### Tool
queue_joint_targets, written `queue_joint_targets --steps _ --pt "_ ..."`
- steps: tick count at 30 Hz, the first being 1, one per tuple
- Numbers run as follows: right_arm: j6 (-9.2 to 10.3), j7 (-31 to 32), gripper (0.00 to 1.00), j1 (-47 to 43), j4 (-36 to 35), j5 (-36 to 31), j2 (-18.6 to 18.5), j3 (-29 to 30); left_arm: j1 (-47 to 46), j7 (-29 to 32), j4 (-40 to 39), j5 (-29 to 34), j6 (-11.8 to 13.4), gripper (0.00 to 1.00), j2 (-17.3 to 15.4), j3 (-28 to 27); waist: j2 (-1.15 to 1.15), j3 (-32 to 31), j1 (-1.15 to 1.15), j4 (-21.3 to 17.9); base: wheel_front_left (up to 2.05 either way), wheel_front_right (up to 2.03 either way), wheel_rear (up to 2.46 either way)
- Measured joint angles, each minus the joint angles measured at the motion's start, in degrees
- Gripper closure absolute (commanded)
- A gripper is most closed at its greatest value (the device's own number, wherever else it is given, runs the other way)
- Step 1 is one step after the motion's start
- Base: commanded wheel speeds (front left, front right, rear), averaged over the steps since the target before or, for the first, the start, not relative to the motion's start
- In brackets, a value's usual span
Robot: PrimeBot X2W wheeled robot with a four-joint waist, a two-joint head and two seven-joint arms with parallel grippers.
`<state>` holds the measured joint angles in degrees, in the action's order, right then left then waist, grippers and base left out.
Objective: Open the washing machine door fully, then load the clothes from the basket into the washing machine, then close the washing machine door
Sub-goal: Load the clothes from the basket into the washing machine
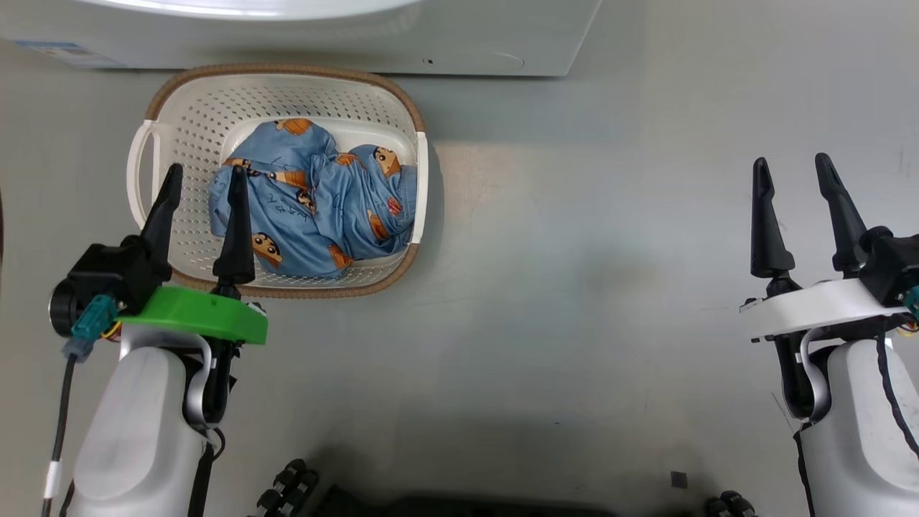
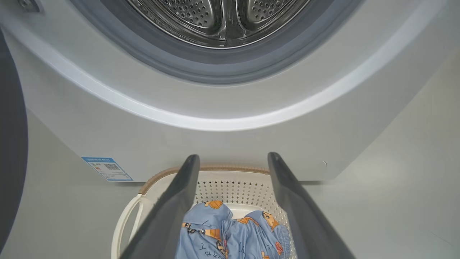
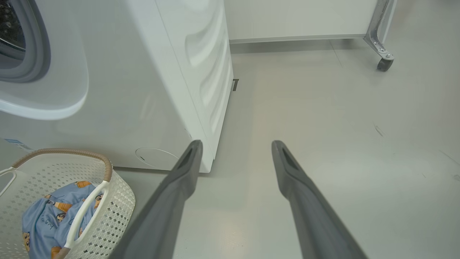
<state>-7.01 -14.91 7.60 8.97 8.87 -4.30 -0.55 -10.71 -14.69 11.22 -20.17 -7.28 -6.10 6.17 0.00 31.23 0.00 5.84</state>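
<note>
The clothes (image 1: 316, 201) lie bunched in the basket (image 1: 287, 93), under the left gripper (image 1: 206, 168), whose fingers (image 1: 235, 222) are spread wide and empty. The right gripper (image 1: 790, 159), equally spread and empty, hangs over the floor (image 1: 574, 287) well to the right. Just beyond the basket stands the washing machine (image 1: 431, 43), its drum (image 2: 222, 21) uncovered.

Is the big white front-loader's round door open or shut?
Open: the black-rimmed door stands aside left, and the perforated steel drum shows uncovered.

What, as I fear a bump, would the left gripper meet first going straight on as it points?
Probably the washing machine front below the drum opening; the left gripper points over the basket and clothes, though clearance over them is unclear.
</note>
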Motion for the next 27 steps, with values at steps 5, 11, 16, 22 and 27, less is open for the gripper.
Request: queue_joint_targets --steps 5,11,16,22,27 --pt "0.00 0.0 0.00 1.6 -0.8 0.0 -0.2 -0.3 -3.7 0.0 1.3 -0.1 0.0 0.00 0.0 0.5 0.00 3.5 0.00 0.0 0.00 0.00 0.00" --pt "0.00 0.0 0.00 3.2 -1.6 -0.9 -0.5 -0.3 -9.2 0.0 4.7 -0.6 0.0 0.00 0.1 0.8 0.00 8.2 0.00 -0.2 0.00 0.00 0.00" --pt "0.00 0.0 0.00 4.2 -2.3 -1.0 -0.9 -0.2 -12.7 0.0 7.6 -0.7 0.0 0.00 0.2 1.4 0.00 11.5 0.00 -0.5 0.00 0.00 0.00" --pt "0.01 0.0 0.00 5.0 -3.0 -1.4 -1.0 0.0 -16.0 0.0 14.2 -1.2 0.0 0.00 -0.1 1.8 0.00 15.3 0.00 -0.8 0.00 0.00 0.00" --pt "0.00 0.0 0.00 5.2 -3.6 -1.5 -1.0 -0.2 -18.4 0.0 18.7 -1.2 0.0 0.00 -0.3 2.6 0.00 17.9 0.00 -1.0 0.00 0.00 0.00"
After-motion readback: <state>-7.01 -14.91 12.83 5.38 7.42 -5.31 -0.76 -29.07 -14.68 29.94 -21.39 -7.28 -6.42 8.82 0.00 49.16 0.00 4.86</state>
